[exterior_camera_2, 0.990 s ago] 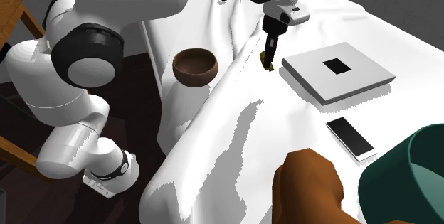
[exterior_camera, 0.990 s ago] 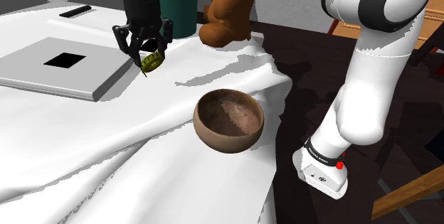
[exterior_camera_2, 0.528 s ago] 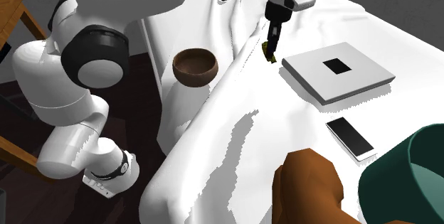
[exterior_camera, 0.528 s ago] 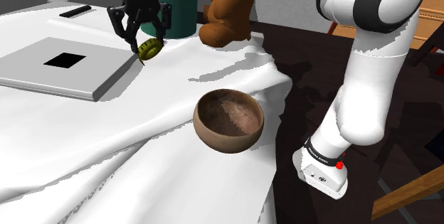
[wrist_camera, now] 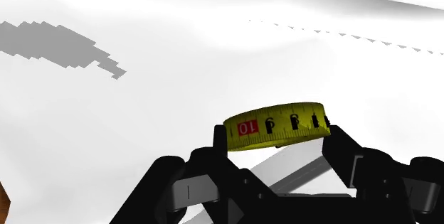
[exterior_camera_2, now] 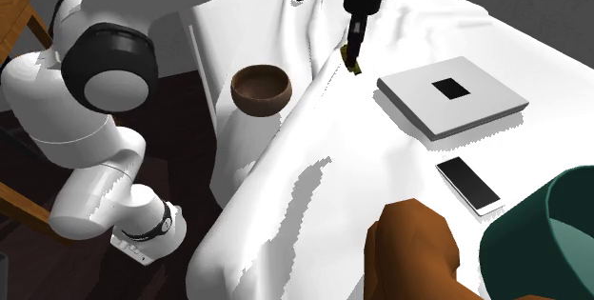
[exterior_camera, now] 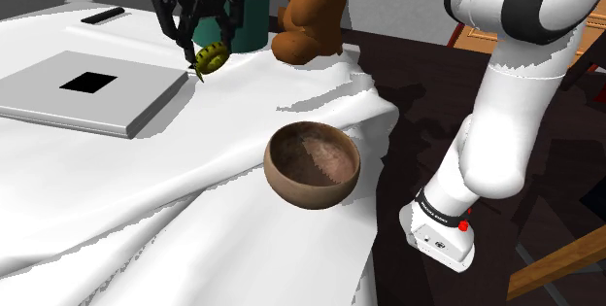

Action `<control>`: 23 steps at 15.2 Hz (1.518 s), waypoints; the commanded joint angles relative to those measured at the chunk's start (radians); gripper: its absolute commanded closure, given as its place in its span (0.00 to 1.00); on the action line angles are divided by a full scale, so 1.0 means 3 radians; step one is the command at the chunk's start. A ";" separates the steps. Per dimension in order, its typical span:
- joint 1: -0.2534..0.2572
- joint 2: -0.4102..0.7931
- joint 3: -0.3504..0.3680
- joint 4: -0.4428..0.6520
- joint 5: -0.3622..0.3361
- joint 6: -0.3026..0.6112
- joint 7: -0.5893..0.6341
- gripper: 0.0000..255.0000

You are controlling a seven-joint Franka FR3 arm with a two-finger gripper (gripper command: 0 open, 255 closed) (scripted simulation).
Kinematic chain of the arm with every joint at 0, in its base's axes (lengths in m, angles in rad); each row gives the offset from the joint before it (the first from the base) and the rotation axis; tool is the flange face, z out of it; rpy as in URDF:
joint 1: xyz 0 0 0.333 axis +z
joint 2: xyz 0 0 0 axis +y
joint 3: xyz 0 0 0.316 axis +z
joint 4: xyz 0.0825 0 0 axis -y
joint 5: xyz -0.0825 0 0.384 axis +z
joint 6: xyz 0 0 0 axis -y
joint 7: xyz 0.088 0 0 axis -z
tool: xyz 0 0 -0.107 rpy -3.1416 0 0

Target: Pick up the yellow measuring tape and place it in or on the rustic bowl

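Observation:
The yellow measuring tape [exterior_camera: 209,57] is a coiled yellow band with black numerals [wrist_camera: 276,124]. My black gripper [exterior_camera: 205,56] is shut on it and holds it in the air above the white cloth, in front of the teal cup. In the second exterior view the gripper [exterior_camera_2: 352,58] hangs with the tape [exterior_camera_2: 353,61] beside the grey slab. The brown rustic bowl [exterior_camera: 312,165] stands upright at the cloth-covered table's edge, well toward the shoulder view's lower right of the gripper. The same bowl [exterior_camera_2: 261,90] lies to the second exterior view's left of the gripper.
A grey flat slab with a black square [exterior_camera: 80,90] lies on the white cloth [exterior_camera: 146,207]. A teal cup [exterior_camera: 244,13] and a brown teddy bear [exterior_camera: 311,13] stand behind the gripper. A phone [exterior_camera_2: 468,184] and a dark remote [exterior_camera: 102,15] lie on the cloth.
The gripper has risen with the tape, moving a little toward the shoulder view's upper right. The bowl and the other objects have stayed put.

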 commanded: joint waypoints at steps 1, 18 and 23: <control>-0.0094 -0.0345 0.0017 -0.0428 0.0168 0.0122 -0.0023 1.00; 0.0122 -0.2490 -0.0113 -0.2376 0.1158 0.0156 -0.0063 1.00; 0.0144 -0.2548 -0.0091 -0.2644 0.1191 0.0368 -0.0086 1.00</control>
